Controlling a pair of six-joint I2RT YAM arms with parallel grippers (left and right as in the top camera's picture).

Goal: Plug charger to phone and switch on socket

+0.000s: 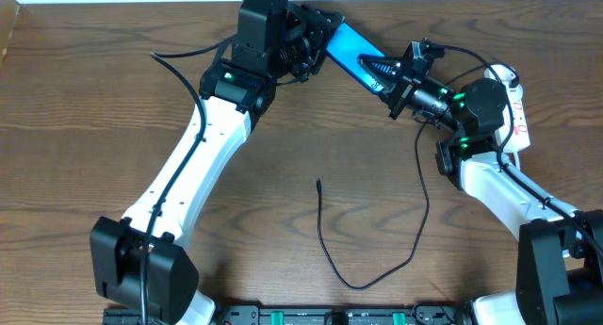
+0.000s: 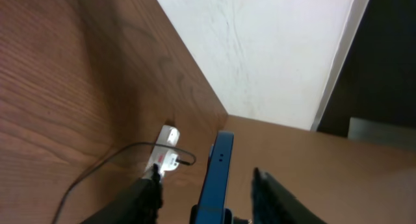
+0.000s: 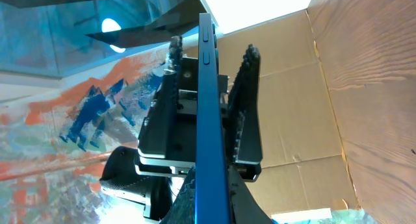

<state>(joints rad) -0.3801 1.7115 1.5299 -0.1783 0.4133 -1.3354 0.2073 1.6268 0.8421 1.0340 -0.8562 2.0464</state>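
The phone [image 1: 350, 50], cyan-blue, is held off the table at the back, between both arms. My right gripper [image 1: 388, 78] is shut on its right end; in the right wrist view the phone [image 3: 207, 100] runs edge-on out of my right gripper's jaws [image 3: 214, 195]. My left gripper [image 1: 316, 38] is open around the other end, its fingers [image 2: 207, 174] apart on both sides of the phone's edge [image 2: 220, 160]. The charger [image 1: 322, 233] lies loose on the table, its plug tip [image 1: 318, 182] free. The socket [image 1: 517, 104] lies at the right, also in the left wrist view [image 2: 166, 147].
The black cable loops near the front edge [image 1: 363, 284] and rises toward the right arm. The white wall [image 2: 260, 49] lies beyond the table's back edge. Cardboard [image 3: 305, 107] shows behind the left gripper [image 3: 211, 55] in the right wrist view.
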